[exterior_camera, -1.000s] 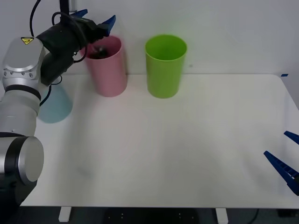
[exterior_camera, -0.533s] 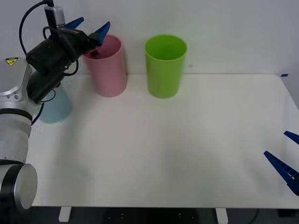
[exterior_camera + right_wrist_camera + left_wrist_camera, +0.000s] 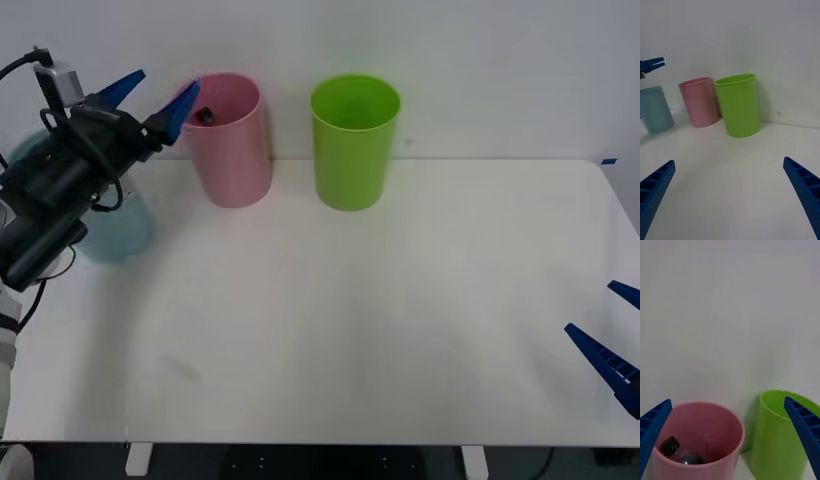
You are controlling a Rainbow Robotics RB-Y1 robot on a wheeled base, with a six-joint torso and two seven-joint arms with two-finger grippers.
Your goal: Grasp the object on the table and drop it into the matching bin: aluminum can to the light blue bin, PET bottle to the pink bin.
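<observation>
The small clear plastic bottle with the black cap [image 3: 677,452] already lies inside the tall pink plastic bin [image 3: 232,150] at the table's far left, so the drop looks done, the left gripper [image 3: 158,96] hanging wide open and empty beside its rim.

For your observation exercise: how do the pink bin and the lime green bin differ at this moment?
The pink bin holds the PET bottle, black cap showing; the lime green bin looks empty. The pink bin stands beside the open left hand; the green bin stands farther toward the robot's right. Both are upright, tapered cups standing apart on the table.
</observation>
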